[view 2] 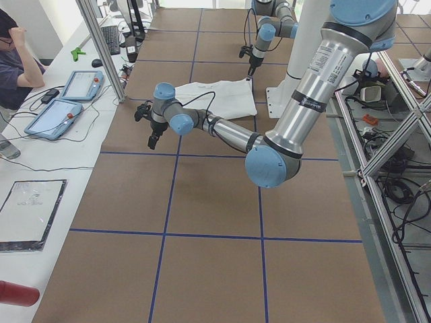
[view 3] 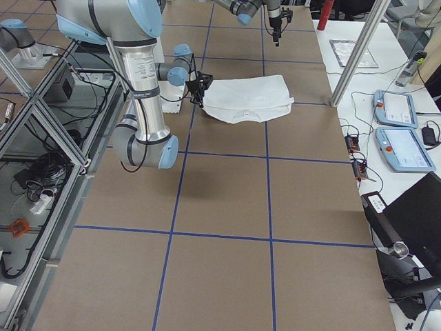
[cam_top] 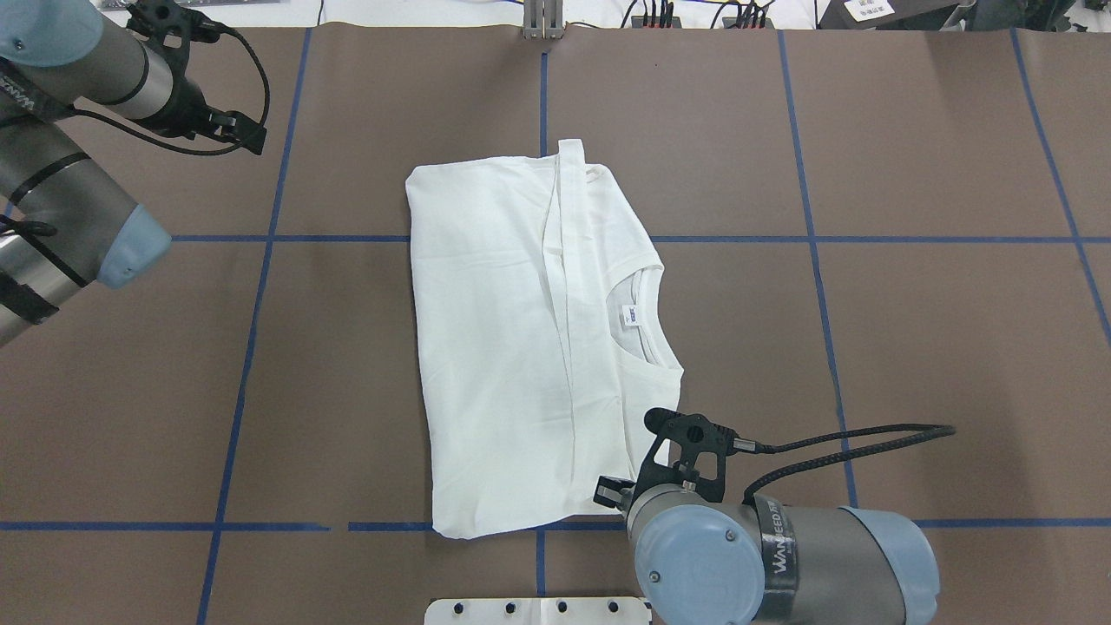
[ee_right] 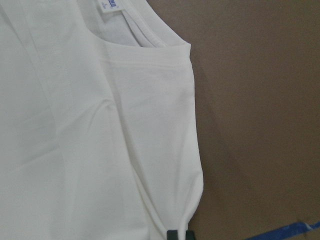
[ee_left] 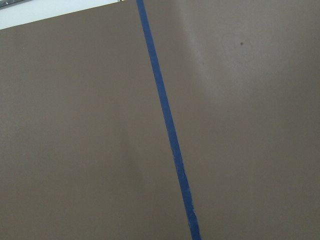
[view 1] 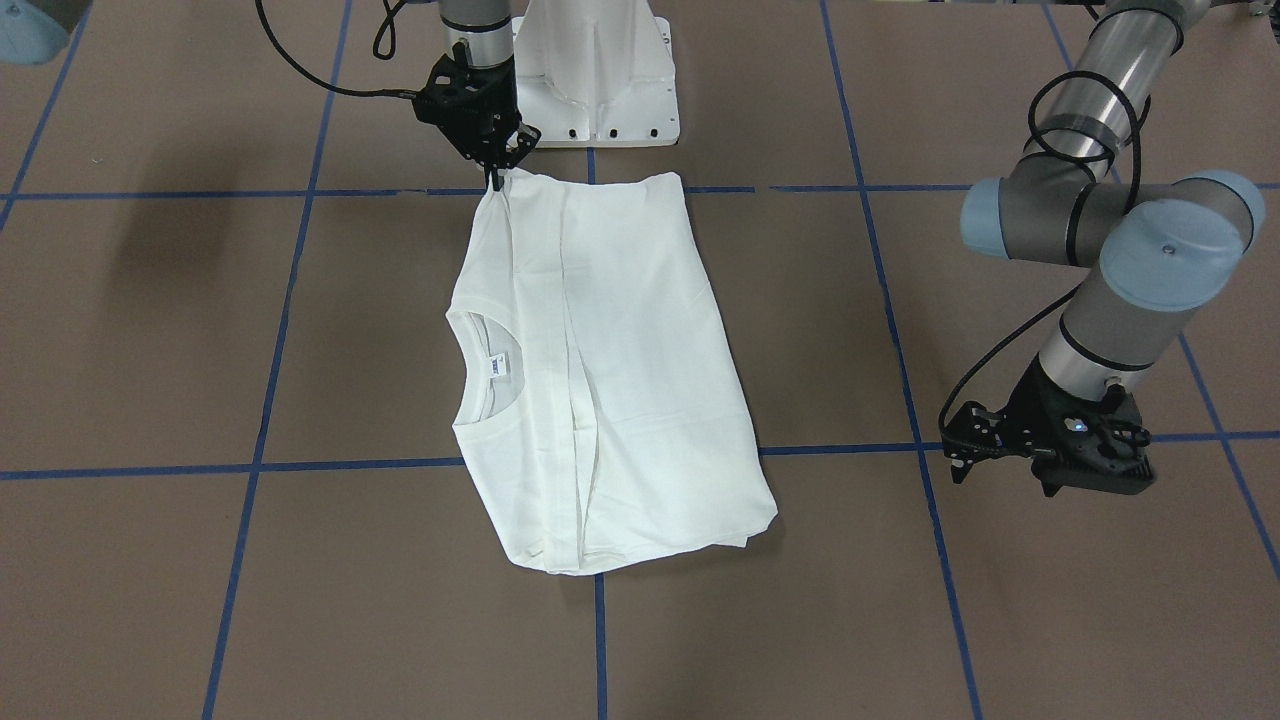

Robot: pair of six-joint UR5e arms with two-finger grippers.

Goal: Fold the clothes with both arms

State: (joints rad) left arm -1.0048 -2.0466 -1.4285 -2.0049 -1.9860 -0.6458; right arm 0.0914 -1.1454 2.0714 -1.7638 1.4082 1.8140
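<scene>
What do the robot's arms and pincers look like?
The left arm and the right arm are round silver-grey tubes with light-blue caps on the joints. A black braided cable loops along each one. The right arm wears a black band with white lettering. The left pincer and the right pincer are black.

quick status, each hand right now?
Left hand: open, holding nothing, off to the side of the shirt.
Right hand: closed on a corner of the white T-shirt.
</scene>
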